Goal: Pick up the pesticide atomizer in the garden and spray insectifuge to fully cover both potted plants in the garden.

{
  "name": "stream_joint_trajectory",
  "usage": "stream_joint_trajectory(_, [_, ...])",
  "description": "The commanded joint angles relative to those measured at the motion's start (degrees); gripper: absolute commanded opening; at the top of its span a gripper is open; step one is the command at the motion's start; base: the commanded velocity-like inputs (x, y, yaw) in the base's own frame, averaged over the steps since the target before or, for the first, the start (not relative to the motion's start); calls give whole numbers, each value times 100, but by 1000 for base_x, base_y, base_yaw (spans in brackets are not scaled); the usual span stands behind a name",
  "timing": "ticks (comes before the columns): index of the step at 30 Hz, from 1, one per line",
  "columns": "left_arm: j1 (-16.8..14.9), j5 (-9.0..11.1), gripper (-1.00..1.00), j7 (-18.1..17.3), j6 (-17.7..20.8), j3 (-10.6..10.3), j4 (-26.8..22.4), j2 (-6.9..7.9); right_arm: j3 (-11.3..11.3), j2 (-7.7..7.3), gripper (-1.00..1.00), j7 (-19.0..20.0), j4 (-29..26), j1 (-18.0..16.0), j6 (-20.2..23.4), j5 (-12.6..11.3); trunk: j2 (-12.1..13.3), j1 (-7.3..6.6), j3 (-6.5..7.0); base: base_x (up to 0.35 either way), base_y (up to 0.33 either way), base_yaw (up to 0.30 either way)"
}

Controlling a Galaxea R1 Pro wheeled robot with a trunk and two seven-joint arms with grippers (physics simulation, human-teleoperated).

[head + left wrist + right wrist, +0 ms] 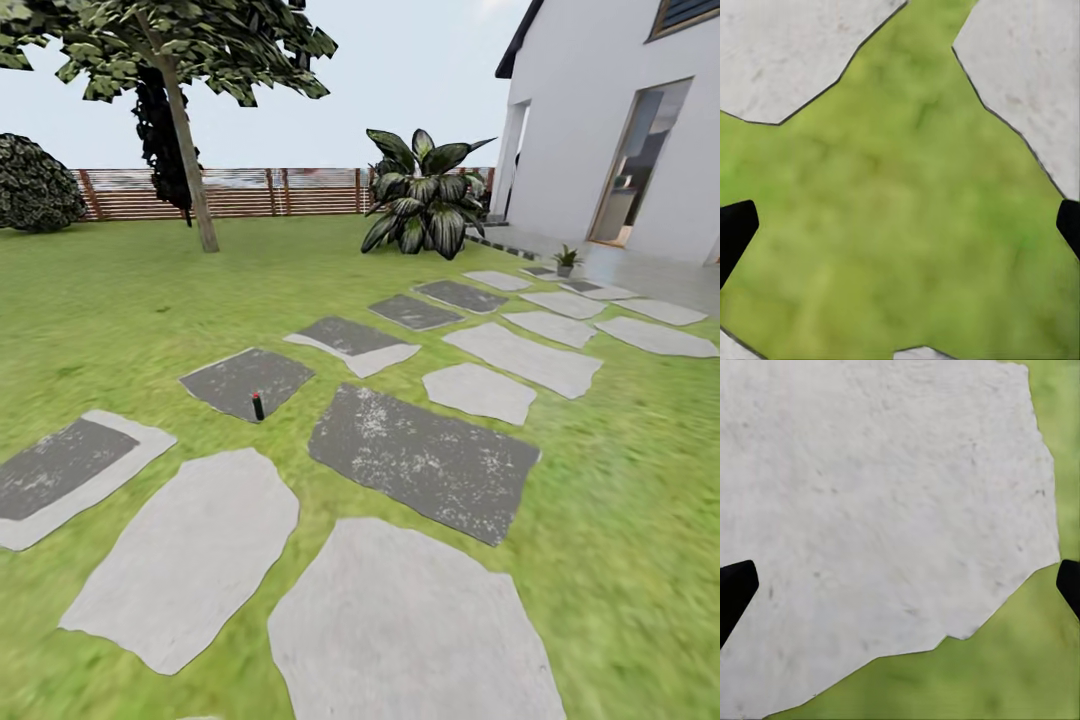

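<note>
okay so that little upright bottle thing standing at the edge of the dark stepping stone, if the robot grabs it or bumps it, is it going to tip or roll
Probably tips easily: the bottle looks slim and tall, standing upright at the stone's grassy edge. Its seemingly round body would likely roll once down. It looks small, so probably light, though too tiny to judge material.

light: bright, even daylight | shadows: none cast | focus: soft, blurred lawn (100, 300)
</note>
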Motion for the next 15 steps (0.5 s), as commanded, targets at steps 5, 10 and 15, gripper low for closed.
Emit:
stream_joint_trajectory(5, [-3,-4,100,-1,-19,11,3,-1,-1,-2,100,-2,6,-2,-17,6,-1,2,-5,340,0,0])
stream_joint_trajectory(10, [-3,-4,100,-1,-19,12,6,-1,-4,-1,100,-2,13,-2,-13,6,-1,2,-5,340,0,0])
stream_joint_trajectory(15, [-3,-4,100,-1,-19,12,2,-1,-4,-1,100,-2,15,-2,-15,6,-1,2,-5,340,0,0])
